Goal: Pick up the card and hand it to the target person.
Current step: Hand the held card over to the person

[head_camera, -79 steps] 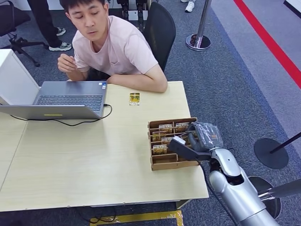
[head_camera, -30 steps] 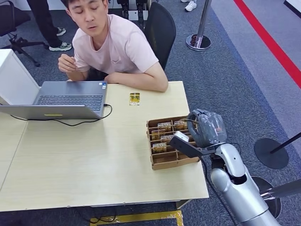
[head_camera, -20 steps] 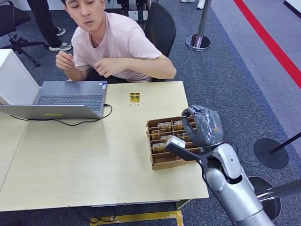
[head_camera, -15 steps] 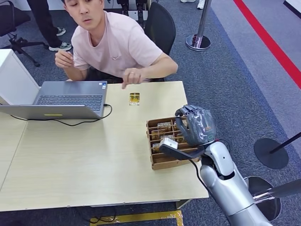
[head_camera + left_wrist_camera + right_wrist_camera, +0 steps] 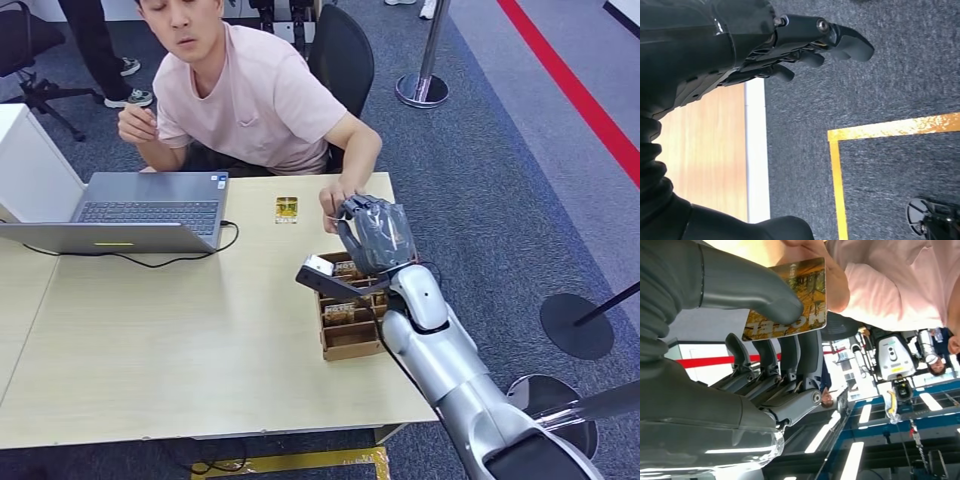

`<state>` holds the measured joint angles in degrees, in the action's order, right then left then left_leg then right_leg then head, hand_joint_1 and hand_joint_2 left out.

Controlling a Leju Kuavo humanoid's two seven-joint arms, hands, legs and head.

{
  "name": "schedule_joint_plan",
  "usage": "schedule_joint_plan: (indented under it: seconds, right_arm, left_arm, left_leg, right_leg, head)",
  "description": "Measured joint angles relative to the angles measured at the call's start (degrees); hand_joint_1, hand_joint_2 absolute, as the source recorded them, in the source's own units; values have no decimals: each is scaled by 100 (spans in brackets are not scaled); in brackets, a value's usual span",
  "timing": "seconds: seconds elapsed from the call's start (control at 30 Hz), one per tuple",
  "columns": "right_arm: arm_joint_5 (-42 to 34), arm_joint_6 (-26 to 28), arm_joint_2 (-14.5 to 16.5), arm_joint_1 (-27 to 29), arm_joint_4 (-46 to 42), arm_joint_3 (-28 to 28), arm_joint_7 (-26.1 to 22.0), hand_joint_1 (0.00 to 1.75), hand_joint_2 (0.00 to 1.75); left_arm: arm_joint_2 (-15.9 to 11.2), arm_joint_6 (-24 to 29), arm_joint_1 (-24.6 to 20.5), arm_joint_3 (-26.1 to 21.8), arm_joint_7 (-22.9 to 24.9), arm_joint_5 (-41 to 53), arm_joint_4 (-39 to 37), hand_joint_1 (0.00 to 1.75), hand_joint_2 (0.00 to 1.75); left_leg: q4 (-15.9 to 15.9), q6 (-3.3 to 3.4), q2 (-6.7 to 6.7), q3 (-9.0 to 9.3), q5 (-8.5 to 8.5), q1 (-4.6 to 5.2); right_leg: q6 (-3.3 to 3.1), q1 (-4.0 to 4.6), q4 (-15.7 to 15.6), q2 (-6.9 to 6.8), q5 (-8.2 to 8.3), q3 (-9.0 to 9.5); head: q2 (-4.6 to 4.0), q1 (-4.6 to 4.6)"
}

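One card [image 5: 793, 300] is pinched in the right hand [image 5: 375, 235], thick thumb [image 5: 753, 287] pressed on its printed face and the darker fingers [image 5: 791, 357] lined up behind it, so the hand is clamped on the card. In the wrist view the person's hand [image 5: 828, 277] touches the card's far edge; in the head view that hand [image 5: 332, 203] sits right at the robot's fingertips, above the far end of the cardboard tray [image 5: 351, 335] on the table [image 5: 189, 340]. Main risk, as a guess: a mistimed release. If the thumb lets go before the person has a firm grip, the card drops onto the table or into the tray among the other cards. If the thumb stays tight while the person pulls, the card could bend or be yanked out. The person's hold looks light, only an edge contact, hard to tell how secure. The thumb covers only a smaller part of the card, leaving much of it free to grab. The left hand [image 5: 791, 45] hangs over the carpet beside the table edge, fingers loosely extended, holding nothing.
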<state>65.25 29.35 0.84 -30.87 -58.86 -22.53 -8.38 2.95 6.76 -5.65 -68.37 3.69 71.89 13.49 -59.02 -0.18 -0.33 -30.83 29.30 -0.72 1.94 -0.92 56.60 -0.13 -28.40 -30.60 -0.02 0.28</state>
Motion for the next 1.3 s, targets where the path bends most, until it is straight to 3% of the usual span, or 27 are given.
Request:
schedule_joint_plan:
  seconds: [0.33, 0.47, 0.87, 1.0, 1.3]
  right_arm:
    - [133, 105, 269, -455, 848, -2, 124, 131, 175]
    - [248, 160, 352, -613, 1146, -5, 192, 0, 175]
    - [297, 264, 503, -843, 1703, -54, 202, 0, 175]
    - [280, 280, 507, -874, 1772, -72, 192, 0, 175]
    - [-455, 333, 498, -896, 1821, 40, -84, 0, 175]
  left_arm:
    - [-1, -1, -5, 0, 33, 16, 0, 0, 175]
    - [-3, -18, -7, 3, 8, 41, 0, 0, 175]
    - [-8, -25, -8, 4, 2, 50, 0, 0, 175]
    - [-9, 6, -8, 4, -15, 48, 0, 0, 0]
    - [-11, 82, -7, 4, -12, -11, 0, 0, 0]
  left_leg:
    - [0, 0, 0, 0, 0, 0]
    - [0, 0, 0, 0, 0, 0]
    - [0, 0, 0, 1, 0, 0]
    - [0, 0, -1, 0, 0, 0]
    - [-1, 0, 0, 2, 0, 0]
  right_leg:
    - [0, 0, 0, 0, 0, 0]
    - [0, 0, 0, 0, 0, 0]
    - [0, 0, 0, 0, 0, 0]
    - [0, 0, 0, 0, 0, 0]
    - [0, 0, 0, 0, 0, -1]
  head:
    - [0, 1]
    - [0, 1]
    - [0, 0]
    - [0, 1]
    - [0, 0]
